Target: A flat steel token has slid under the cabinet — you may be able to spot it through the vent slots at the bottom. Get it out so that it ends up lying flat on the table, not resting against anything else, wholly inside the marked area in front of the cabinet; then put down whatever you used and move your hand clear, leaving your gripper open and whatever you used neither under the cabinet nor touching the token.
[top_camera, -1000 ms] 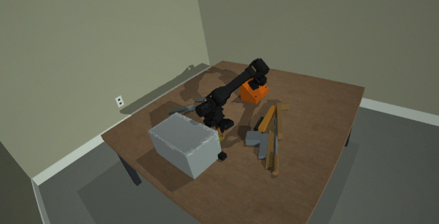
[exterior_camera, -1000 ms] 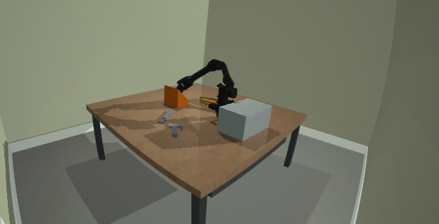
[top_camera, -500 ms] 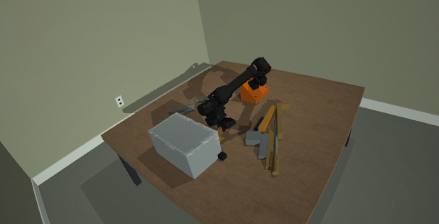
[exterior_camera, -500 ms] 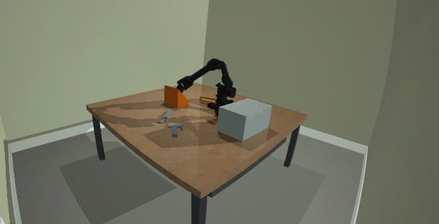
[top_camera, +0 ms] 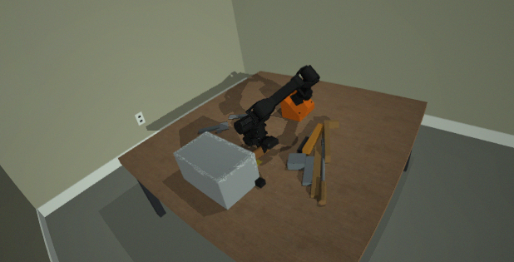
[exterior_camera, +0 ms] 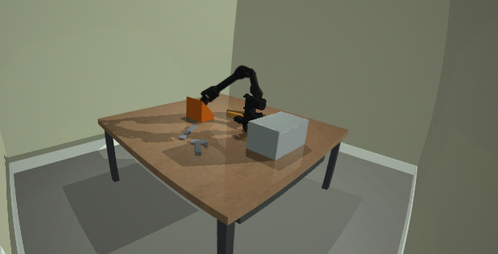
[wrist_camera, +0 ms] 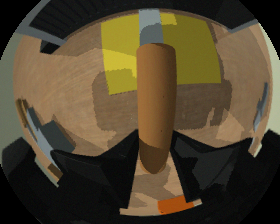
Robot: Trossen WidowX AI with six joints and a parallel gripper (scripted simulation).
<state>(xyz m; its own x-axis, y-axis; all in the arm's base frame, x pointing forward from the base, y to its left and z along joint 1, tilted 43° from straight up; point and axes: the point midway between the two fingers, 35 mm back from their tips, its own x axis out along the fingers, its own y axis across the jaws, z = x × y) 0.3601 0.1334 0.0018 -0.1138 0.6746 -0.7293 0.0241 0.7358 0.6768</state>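
Observation:
The pale grey cabinet (top_camera: 216, 160) (exterior_camera: 278, 135) stands on the table. A dark ribbed band (wrist_camera: 91, 19) crosses the top of the wrist view, apparently its vented front. The yellow marked area (wrist_camera: 196, 55) (top_camera: 259, 162) (exterior_camera: 245, 139) lies before it. My gripper (wrist_camera: 152, 132) (top_camera: 260, 148) (exterior_camera: 244, 129) is shut on the brown round handle (wrist_camera: 157, 95) of a tool, low in front of the cabinet. The tool's grey flat blade (wrist_camera: 151, 34) extends over the marked area toward the cabinet; its far end is hidden. I cannot make out the steel token.
A black cube (top_camera: 260, 182) sits by the cabinet's corner. A grey hammer-shaped tool (top_camera: 216, 128) (exterior_camera: 198, 147) and a grey flat piece (exterior_camera: 188, 132) lie to one side. On the other are long orange-yellow bars (top_camera: 327, 143) and a grey block (top_camera: 296, 161). An orange wedge (top_camera: 296, 111) (exterior_camera: 195, 110) stands further back.

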